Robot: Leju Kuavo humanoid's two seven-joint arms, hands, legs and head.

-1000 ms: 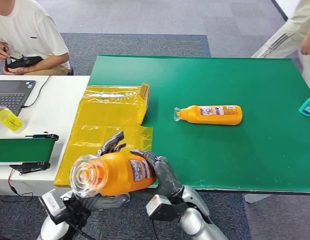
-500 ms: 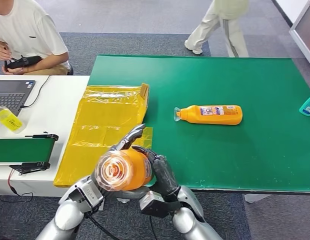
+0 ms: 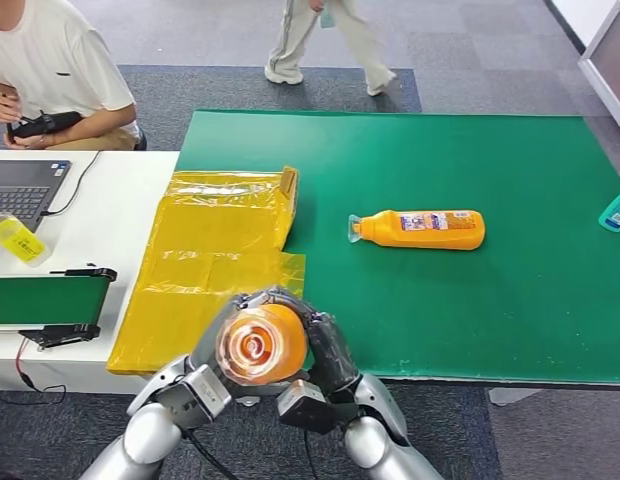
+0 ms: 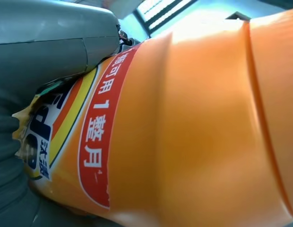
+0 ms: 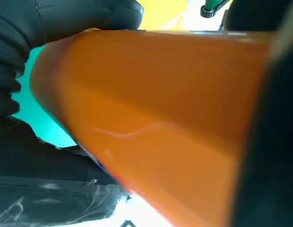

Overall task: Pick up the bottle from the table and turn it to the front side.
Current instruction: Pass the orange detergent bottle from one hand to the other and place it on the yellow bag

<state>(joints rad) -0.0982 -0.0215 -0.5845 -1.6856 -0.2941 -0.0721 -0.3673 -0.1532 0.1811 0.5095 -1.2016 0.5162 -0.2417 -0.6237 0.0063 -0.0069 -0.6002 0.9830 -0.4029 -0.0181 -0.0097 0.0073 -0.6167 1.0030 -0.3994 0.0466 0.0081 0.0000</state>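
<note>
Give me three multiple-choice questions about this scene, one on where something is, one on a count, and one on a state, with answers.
1. Where does the second orange bottle lie?
A. on the green table
B. on the white desk
C. on the floor

2. How many orange bottles appear in the head view?
A. one
B. two
C. four

3. What is the state of the held orange bottle?
A. standing on the table
B. gripped by both hands
C. lying on the yellow bag

Answers: 1 A, it lies flat on the green surface. 2 B, one is held and one is lying. 3 B, the left hand and right hand wrap it.
</note>
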